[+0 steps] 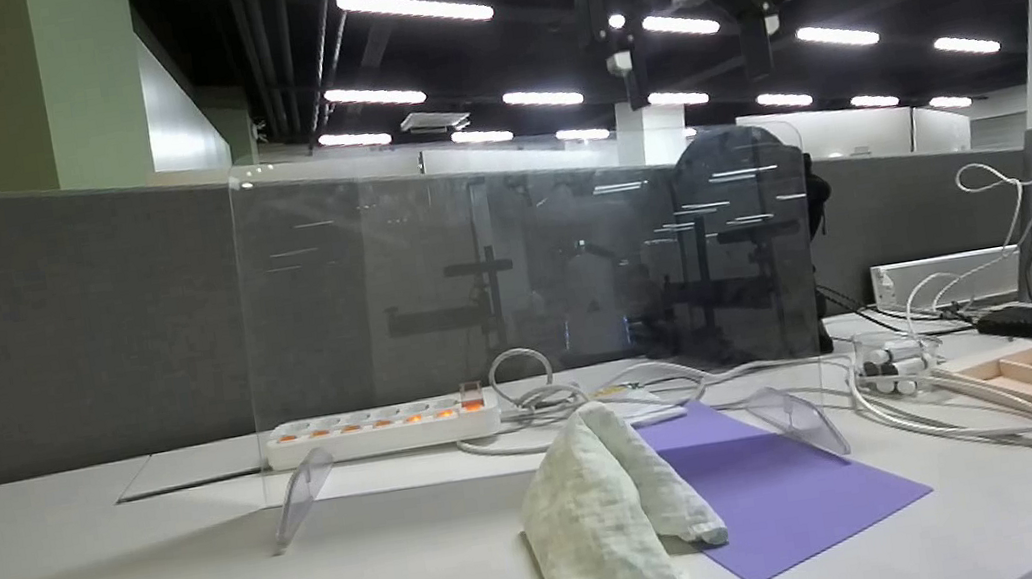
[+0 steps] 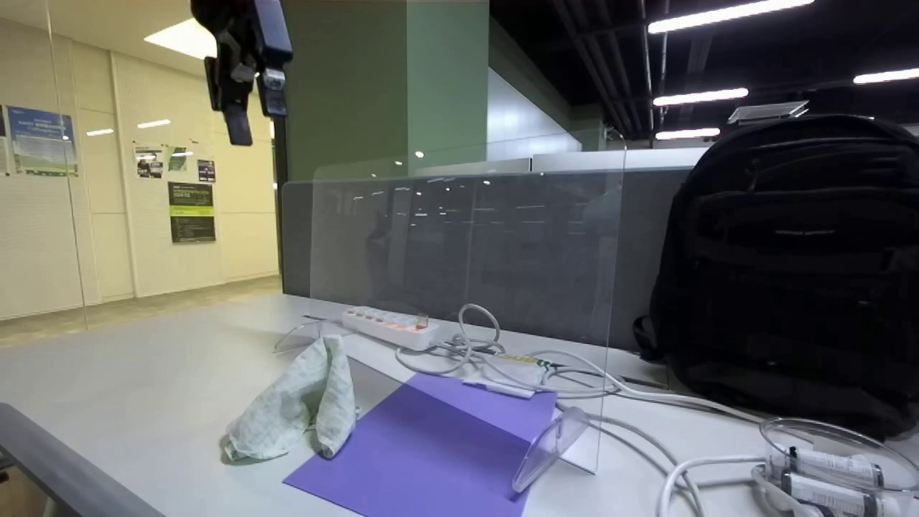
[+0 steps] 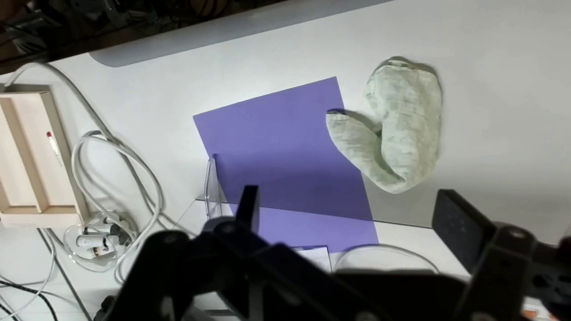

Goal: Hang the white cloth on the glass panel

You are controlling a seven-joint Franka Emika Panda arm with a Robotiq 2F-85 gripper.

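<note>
Jaws hang spread; a clear tub [image 2: 800, 434] holds bottles [image 2: 831, 494], a tray [image 3: 40, 219] a red-tipped stick [image 3: 54, 146].

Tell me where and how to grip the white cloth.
Likely best: pinch the white cloth at its raised peak, coming straight down from above. The cloth stands tented there, narrowing upward, so the open tool could straddle it.

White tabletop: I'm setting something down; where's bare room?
Free, in an exterior view: left of the crumpled pale green cloth, before the clear upright panel and its foot. Crowded behind that panel: white power strip, looped white cables.
</note>
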